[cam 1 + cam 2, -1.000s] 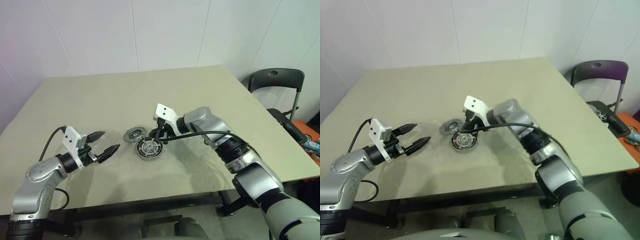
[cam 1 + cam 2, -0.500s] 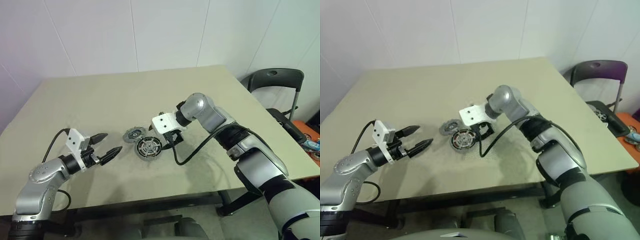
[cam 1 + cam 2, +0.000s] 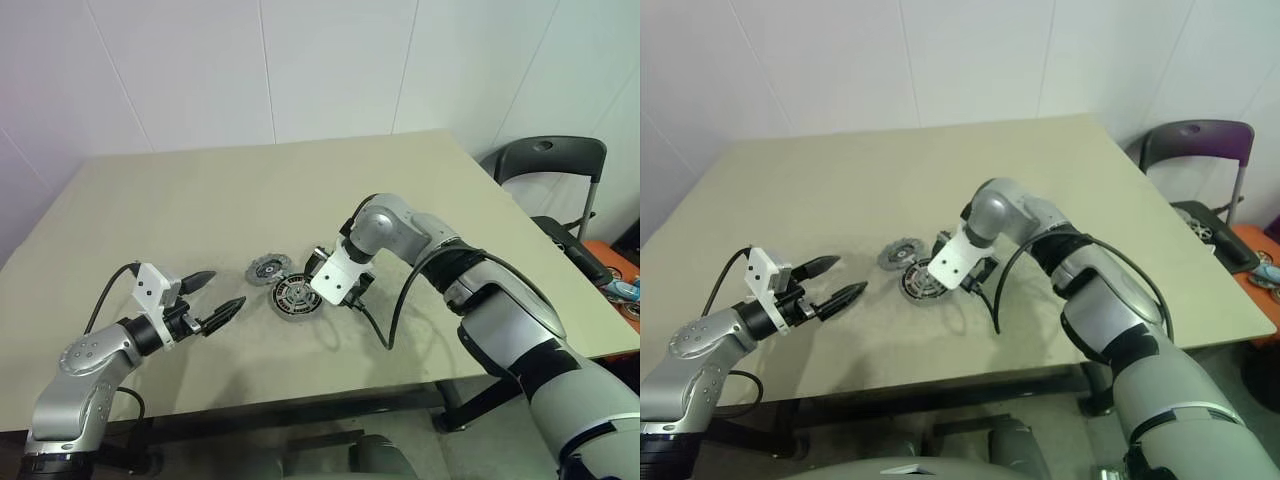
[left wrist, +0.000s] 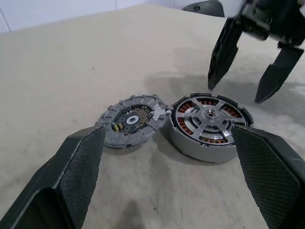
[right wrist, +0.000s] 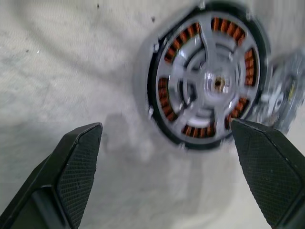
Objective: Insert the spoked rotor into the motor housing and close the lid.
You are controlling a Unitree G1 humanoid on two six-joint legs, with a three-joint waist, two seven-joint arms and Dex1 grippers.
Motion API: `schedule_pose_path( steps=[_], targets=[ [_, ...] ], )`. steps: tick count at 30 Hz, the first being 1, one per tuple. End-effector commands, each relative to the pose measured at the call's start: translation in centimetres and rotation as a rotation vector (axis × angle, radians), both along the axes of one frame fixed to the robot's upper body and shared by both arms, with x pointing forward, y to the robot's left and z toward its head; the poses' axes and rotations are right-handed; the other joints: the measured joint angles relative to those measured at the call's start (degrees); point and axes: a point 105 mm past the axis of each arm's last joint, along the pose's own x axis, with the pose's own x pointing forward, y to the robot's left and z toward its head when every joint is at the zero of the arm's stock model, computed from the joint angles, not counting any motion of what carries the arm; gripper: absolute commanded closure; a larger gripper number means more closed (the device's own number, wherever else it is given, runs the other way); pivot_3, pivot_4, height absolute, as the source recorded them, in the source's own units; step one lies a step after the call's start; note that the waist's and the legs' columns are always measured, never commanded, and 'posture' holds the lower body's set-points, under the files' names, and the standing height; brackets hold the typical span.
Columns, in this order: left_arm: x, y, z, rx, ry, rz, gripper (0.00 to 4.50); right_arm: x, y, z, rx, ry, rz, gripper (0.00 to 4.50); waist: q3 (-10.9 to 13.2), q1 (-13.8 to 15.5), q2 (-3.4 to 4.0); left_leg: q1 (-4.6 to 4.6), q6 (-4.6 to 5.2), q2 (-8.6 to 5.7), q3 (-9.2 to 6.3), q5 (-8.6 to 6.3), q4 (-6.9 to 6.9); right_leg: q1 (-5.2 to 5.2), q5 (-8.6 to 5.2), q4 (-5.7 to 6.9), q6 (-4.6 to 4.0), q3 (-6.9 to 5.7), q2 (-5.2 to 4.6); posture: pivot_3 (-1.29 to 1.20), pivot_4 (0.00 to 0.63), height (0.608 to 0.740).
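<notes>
Rotor and housing sit together mid-worktop: the spoked rotor lies inside the motor housing, copper windings showing between its spokes. The lid lies flat, touching the housing's side. Right end effector hovers just above, wide open, empty. Left end effector is open and empty, well apart.

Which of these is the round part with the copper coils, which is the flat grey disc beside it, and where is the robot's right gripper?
motor housing (image 4: 209,122), left wrist view, silver spoked centre.
lid (image 4: 132,119), left wrist view, middle of its face.
right gripper (image 4: 248,69), left wrist view, gap between its open fingers.
</notes>
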Motion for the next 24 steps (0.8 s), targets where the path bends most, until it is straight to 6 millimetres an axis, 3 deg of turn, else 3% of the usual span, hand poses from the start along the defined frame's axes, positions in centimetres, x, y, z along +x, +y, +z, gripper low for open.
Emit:
schedule_pose_path(
  steps=[1, 7, 20, 21, 24],
  targets=[
    [0.0, 0.1, 1.3, 0.007, -0.060, 0.005, 0.00, -0.3, 0.4, 0.8, -0.004, -0.012, 0.059, 0.01, 0.00, 0.07, 0.00, 0.00, 0.00, 0.00, 0.00, 0.00, 0.00, 0.01, 0.00, 0.00, 0.00, 0.00, -0.01, 0.00, 0.000, 0.740],
    [-0.1, -0.1, 1.2, 0.003, -0.058, 0.006, 0.00, -0.7, -0.1, -0.2, -0.024, 0.016, 0.052, 0.01, 0.00, 0.02, 0.00, 0.03, 0.00, -0.01, -0.02, 0.00, 0.01, 0.03, 0.00, 0.02, 0.00, 0.00, 0.00, 0.00, 0.000, 0.740],
    [0.1, 0.2, 1.4, 0.008, -0.067, 0.015, 0.00, -1.2, 0.6, -1.5, -0.009, 0.081, -0.022, 4.24, -0.03, 0.02, -0.04, 0.12, 0.00, -0.01, -0.02, 0.00, 0.04, 0.12, 0.00, 0.06, -0.01, 0.00, 0.00, 0.00, 0.000, 0.740],
    [0.1, 0.2, 1.5, 0.007, -0.068, 0.017, 0.00, -1.4, 0.6, -1.5, -0.012, 0.096, -0.032, 4.46, -0.05, 0.01, -0.08, 0.14, 0.00, -0.01, -0.03, 0.00, 0.04, 0.14, 0.00, 0.06, -0.01, -0.01, 0.01, 0.00, 0.000, 0.740],
    [0.2, 0.3, 1.4, 0.005, -0.070, 0.021, 0.00, -1.9, 0.8, -1.4, 0.000, 0.151, -0.081, 4.46, -0.05, -0.06, -0.06, 0.19, 0.00, 0.00, 0.00, 0.00, 0.07, 0.16, 0.00, 0.09, -0.01, 0.02, 0.01, 0.00, 0.000, 0.740]
  ],
)
